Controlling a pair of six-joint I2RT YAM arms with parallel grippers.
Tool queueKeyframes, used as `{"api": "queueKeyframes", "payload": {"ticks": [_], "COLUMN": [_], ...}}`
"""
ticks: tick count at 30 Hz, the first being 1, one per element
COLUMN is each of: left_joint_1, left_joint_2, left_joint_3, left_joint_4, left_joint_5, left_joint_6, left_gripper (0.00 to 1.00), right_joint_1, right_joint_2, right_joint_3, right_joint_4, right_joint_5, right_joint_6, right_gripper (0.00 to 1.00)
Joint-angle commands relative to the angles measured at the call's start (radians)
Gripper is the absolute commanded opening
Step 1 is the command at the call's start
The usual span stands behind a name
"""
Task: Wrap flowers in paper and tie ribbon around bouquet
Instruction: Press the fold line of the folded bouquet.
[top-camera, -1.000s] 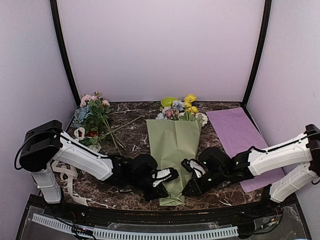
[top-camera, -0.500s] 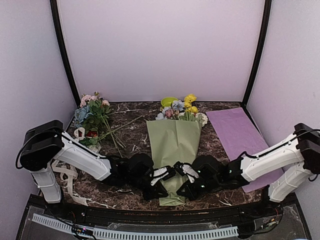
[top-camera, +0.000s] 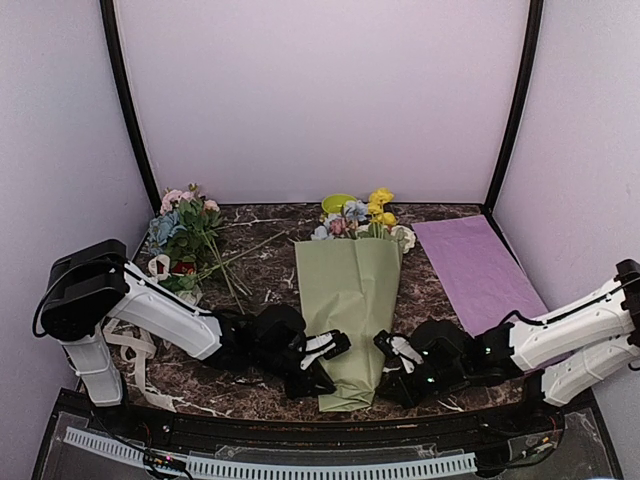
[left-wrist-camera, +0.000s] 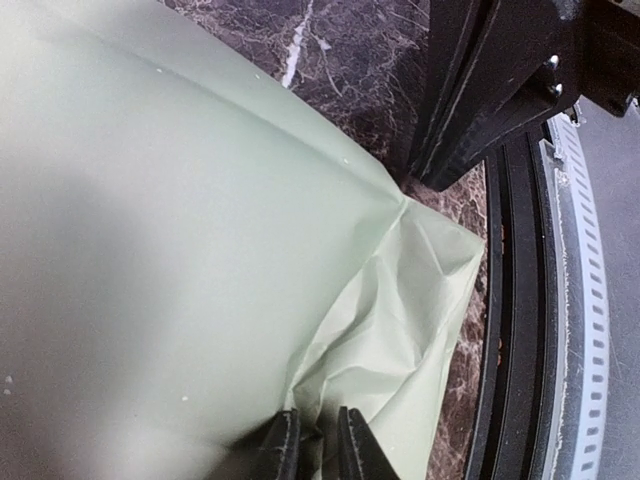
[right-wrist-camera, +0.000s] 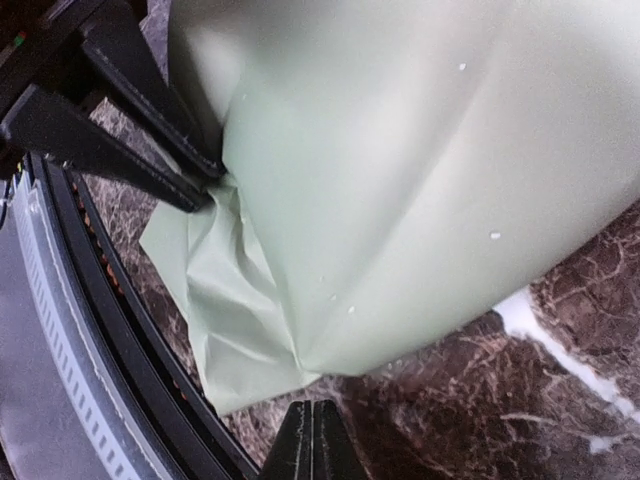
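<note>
The bouquet (top-camera: 348, 300) lies flat in the middle of the dark marble tabletop (top-camera: 270, 285). It is a long cone of sage-green paper, with its narrow end toward the arms and its wide end away from them. Yellow, blue and pink flowers (top-camera: 365, 215) stick out of the wide end.

The left pincer (top-camera: 328, 362) is at the left side of the bouquet's narrow end. Its fingers are drawn close together on a crumpled fold of the green paper, and the right wrist view shows the paper bunching into creases where those fingers pinch it. The right pincer (right-wrist-camera: 312, 440) is just off the right side of the same narrow end. It is closed with its fingertips pressed together and nothing between them. It is over bare marble beside the paper's edge and is not touching the paper.

A flat purple sheet (top-camera: 475, 270) lies right of the bouquet, just beside its wide end. A loose leafy cluster of pink and blue blooms (top-camera: 185, 235) lies well to the left of the bouquet, its stems pointing toward the cone. A cream ribbon (top-camera: 128, 345) trails on the tabletop farther left of the bouquet's narrow end, beside the left arm's base.
</note>
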Motion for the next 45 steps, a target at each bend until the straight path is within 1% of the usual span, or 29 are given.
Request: {"api": "queueKeyframes", "payload": {"ticks": [1,5,8,11,14,17,19,24,30,32,34,37,38,39,41,42,45], "left_joint_1": [0.008,0.009,0.010,0.010,0.015,0.023,0.027,0.034,0.039,0.039,0.039,0.039,0.039,0.039,0.039,0.039,0.039], "left_joint_2": [0.036,0.043,0.043,0.041,0.039,0.038,0.038,0.043,0.047,0.046,0.046,0.047,0.049,0.052,0.060,0.063,0.077], "left_joint_3": [-0.020,-0.014,-0.014,-0.014,-0.016,-0.019,-0.022,-0.018,-0.015,-0.017,-0.020,-0.020,-0.017,-0.012,-0.001,0.004,0.012], "left_joint_4": [-0.136,-0.134,-0.139,-0.147,-0.147,-0.148,-0.146,-0.144,-0.139,-0.136,-0.128,-0.126,-0.127,-0.131,-0.134,-0.134,-0.134], "left_joint_5": [-0.008,0.000,0.003,0.005,0.006,0.009,0.009,0.015,0.024,0.026,0.029,0.024,0.022,0.022,0.026,0.027,0.016], "left_joint_6": [0.016,0.015,0.012,0.013,0.014,0.015,0.017,0.022,0.026,0.024,0.017,0.008,0.005,0.003,0.005,0.004,0.004], "left_gripper": [0.15,0.15,0.15,0.15,0.15,0.15,0.15,0.15,0.15,0.15,0.15,0.15,0.15,0.15,0.15,0.15,0.15], "right_joint_1": [0.011,0.014,0.023,0.022,0.023,0.032,0.035,0.036,0.038,0.036,0.006,-0.134,-0.176,-0.204,-0.215,-0.214,-0.209], "right_joint_2": [-0.084,-0.072,-0.007,0.070,0.148,0.191,0.181,0.066,0.030,-0.011,-0.068,-0.113,-0.130,-0.146,-0.173,-0.177,-0.179], "right_joint_3": [0.041,0.117,0.171,0.198,0.194,0.151,0.106,0.024,0.055,0.078,0.096,0.089,0.068,0.037,-0.028,-0.048,-0.083], "right_joint_4": [-0.185,-0.141,-0.106,-0.074,-0.049,-0.033,-0.039,-0.079,-0.200,-0.225,-0.239,-0.236,-0.203,-0.151,0.006,0.043,0.094], "right_joint_5": [-0.020,-0.043,-0.019,-0.027,-0.060,-0.084,-0.073,-0.051,-0.046,-0.054,-0.076,-0.222,-0.291,-0.321,-0.388,-0.396,-0.395], "right_joint_6": [-0.065,-0.115,-0.154,-0.179,-0.177,-0.145,-0.110,-0.043,-0.054,-0.036,0.020,0.244,0.340,0.437,0.624,0.697,0.864], "right_gripper": [0.05,0.07,0.07,0.08,0.07,0.07,0.05,0.05,0.05,0.06,0.17,0.23,0.27,0.29,0.35,0.37,0.37]}}
